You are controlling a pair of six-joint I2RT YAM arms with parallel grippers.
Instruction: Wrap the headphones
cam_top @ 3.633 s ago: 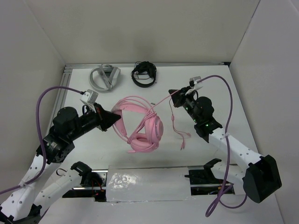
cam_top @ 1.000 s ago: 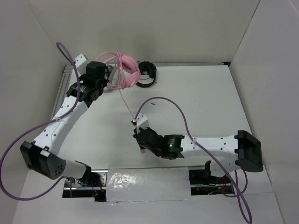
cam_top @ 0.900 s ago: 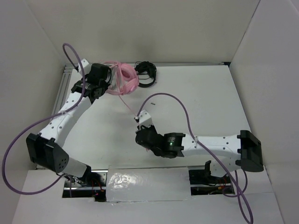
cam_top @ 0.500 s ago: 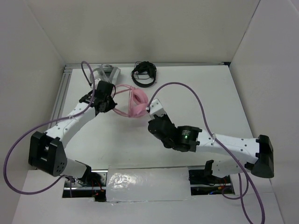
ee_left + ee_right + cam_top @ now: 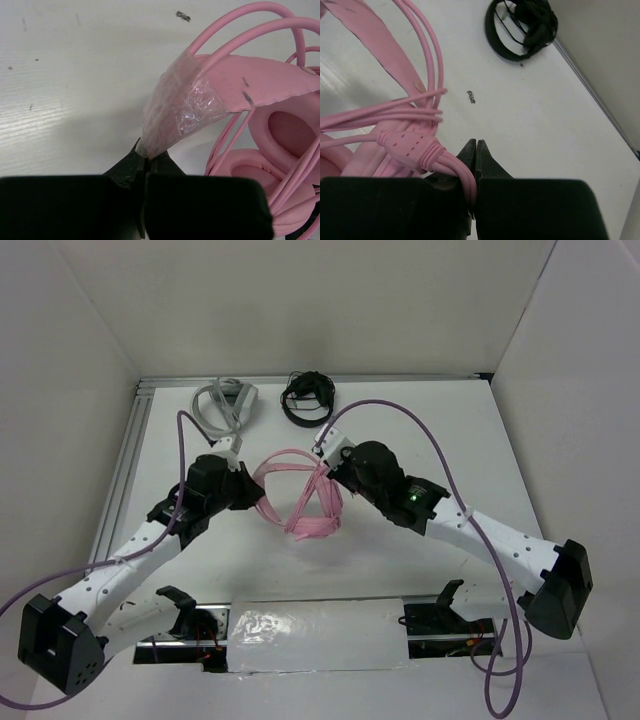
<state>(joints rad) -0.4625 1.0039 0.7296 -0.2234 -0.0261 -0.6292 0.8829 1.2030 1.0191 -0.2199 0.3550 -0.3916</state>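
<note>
**2 claws on the pink headphones, cable winding in hand**

Top view: the headphones (image 5: 305, 502) lay at the middle of the table (image 5: 440, 430). They sat between the left claw (image 5: 258, 500) and the right claw (image 5: 325, 478), well apart from the grey headphones (image 5: 225, 405) and the black headphones (image 5: 308, 398) at the far edge. Whether the pink set rested on the table or hung just above it could not be told.

Left wrist view: the left claw (image 5: 146, 159) was pinched fully together on a tip of clear film (image 5: 180, 107) that covered one end of the headband (image 5: 260, 82). An earcup (image 5: 287, 135) showed beyond it.

Right wrist view: the right claw (image 5: 476, 150) was closed tight on the cable (image 5: 412, 147), with several strands bunched at its fingers and more loops crossing the band.

The winding step looked to be under way, with some turns already gathered. The next move probably called for the right claw to carry the cable round for 1 more turn while the left held the band steady. It would need enough tension to stop the bunched strands slipping loose.
</note>
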